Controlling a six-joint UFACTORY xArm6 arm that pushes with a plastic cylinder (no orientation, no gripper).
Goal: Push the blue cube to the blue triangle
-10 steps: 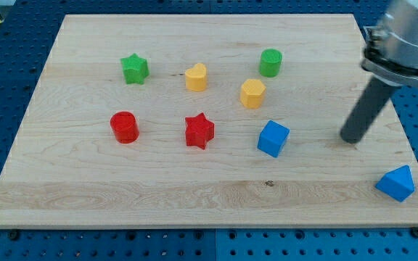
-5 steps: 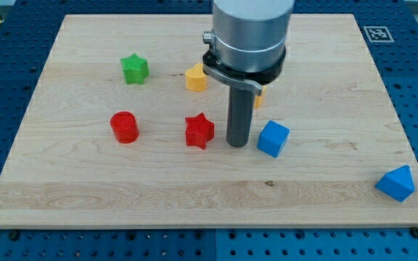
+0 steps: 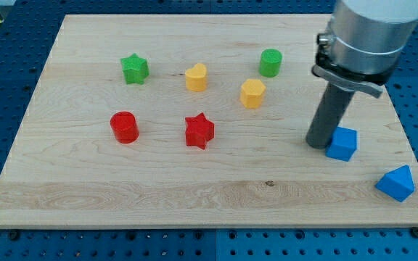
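Note:
The blue cube point(image 3: 342, 143) lies on the wooden board point(image 3: 158, 181) at the view's right. My tip point(image 3: 317, 144) rests on the board right against the cube's left side. The blue triangle point(image 3: 397, 183) sits at the board's bottom right corner, below and to the right of the cube, with a gap between them.
A red star point(image 3: 199, 131) and a red cylinder point(image 3: 124, 127) lie left of centre. A green star point(image 3: 134, 69), a yellow heart-like block point(image 3: 196, 77), a yellow hexagon-like block point(image 3: 252, 93) and a green cylinder point(image 3: 270, 63) lie nearer the view's top. The board's right edge is close to the triangle.
My tip swung from the right to the cube's left side, then moved right. The blue cube has slid right, closer to the blue triangle.

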